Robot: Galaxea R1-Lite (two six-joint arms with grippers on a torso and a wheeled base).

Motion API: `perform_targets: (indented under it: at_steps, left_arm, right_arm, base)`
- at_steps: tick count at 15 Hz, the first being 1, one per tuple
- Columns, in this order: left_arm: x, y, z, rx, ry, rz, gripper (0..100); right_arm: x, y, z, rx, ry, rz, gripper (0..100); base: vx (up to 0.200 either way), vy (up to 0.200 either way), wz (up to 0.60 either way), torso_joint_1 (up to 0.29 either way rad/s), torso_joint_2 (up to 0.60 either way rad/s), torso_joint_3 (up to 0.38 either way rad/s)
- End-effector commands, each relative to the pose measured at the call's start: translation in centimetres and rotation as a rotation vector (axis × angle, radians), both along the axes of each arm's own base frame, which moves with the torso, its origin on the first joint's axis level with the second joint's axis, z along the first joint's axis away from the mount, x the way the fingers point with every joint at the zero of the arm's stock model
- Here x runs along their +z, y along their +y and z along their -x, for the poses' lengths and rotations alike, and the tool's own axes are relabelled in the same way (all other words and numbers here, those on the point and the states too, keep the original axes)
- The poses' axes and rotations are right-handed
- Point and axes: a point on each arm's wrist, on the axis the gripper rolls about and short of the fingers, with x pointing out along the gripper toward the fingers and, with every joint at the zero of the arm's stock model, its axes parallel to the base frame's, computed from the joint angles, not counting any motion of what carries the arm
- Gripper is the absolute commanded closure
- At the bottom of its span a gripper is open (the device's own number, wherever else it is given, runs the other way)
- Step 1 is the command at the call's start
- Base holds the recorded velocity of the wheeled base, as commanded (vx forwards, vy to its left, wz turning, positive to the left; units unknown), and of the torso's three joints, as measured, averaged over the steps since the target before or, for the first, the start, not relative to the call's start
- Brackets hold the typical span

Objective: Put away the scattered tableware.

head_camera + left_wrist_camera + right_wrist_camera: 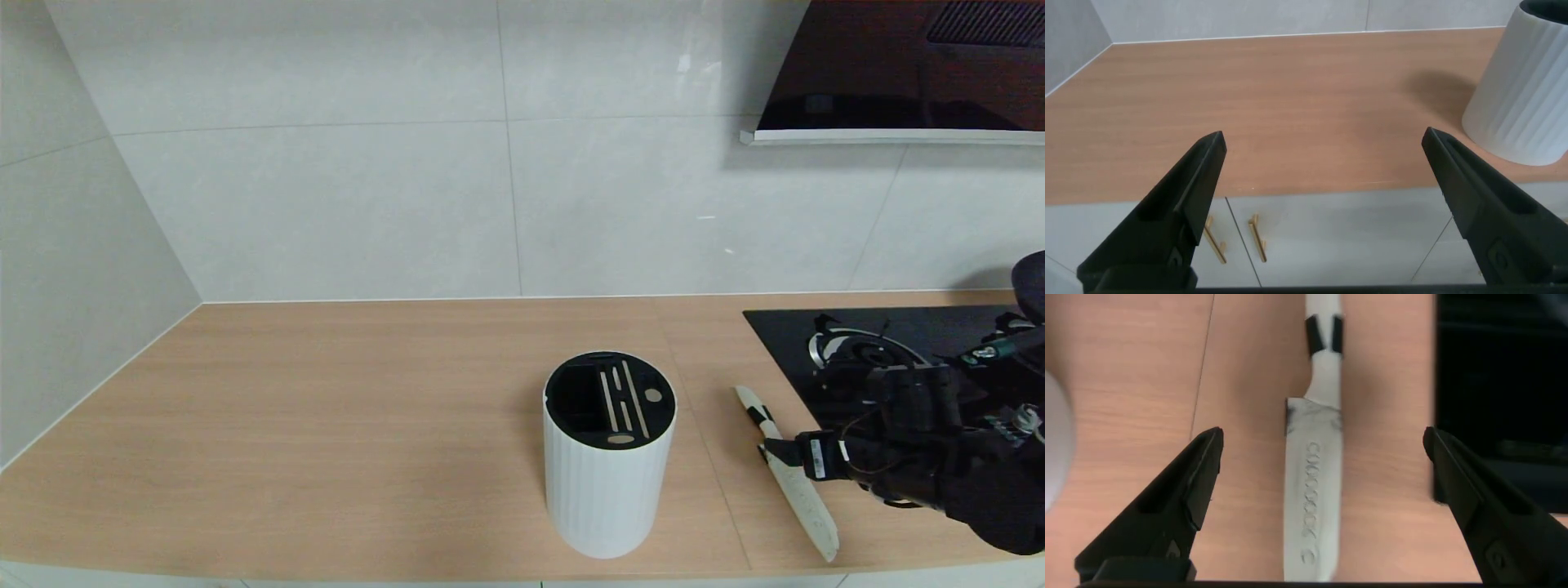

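White ceramic knife [804, 506] with a black band on its handle lies flat on the wooden tabletop [326, 408], just to the right of the white ribbed knife holder [608, 482], between the holder and the black cooktop [784, 343]. The right tool [1321, 441] sits over the knife, spread wide astride the blade. The left tool [1323, 139], also wide and holding nothing, hangs at the tabletop's front edge left of the holder.

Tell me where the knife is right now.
In the head view the knife lies on the counter, right side, between the white holder and the black cooktop.
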Motion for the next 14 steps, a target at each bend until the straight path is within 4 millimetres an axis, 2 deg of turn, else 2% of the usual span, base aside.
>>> perform_targets:
  at_steps: [1, 4, 14]
  left_arm:
    - [0.0, 0.0, 0.0, 0.000, 0.000, 0.000, 0]
    - [0.0, 0.0, 0.0, 0.000, 0.000, 0.000, 0]
    - [0.0, 0.0, 0.0, 0.000, 0.000, 0.000, 0]
  right_arm:
    - [-2.9, 0.4, -0.7, 0.007, 0.063, 0.010, 0]
    - [-4.6, 0.4, -1.6, -0.011, 0.052, 0.023, 0]
    - [-5.1, 0.6, -3.1, -0.028, 0.029, 0.030, 0]
  base:
    - [0.000, 0.000, 0.00, 0.000, 0.00, 0.000]
    - [0.000, 0.000, 0.00, 0.000, 0.00, 0.000]
    - [0.000, 0.000, 0.00, 0.000, 0.00, 0.000]
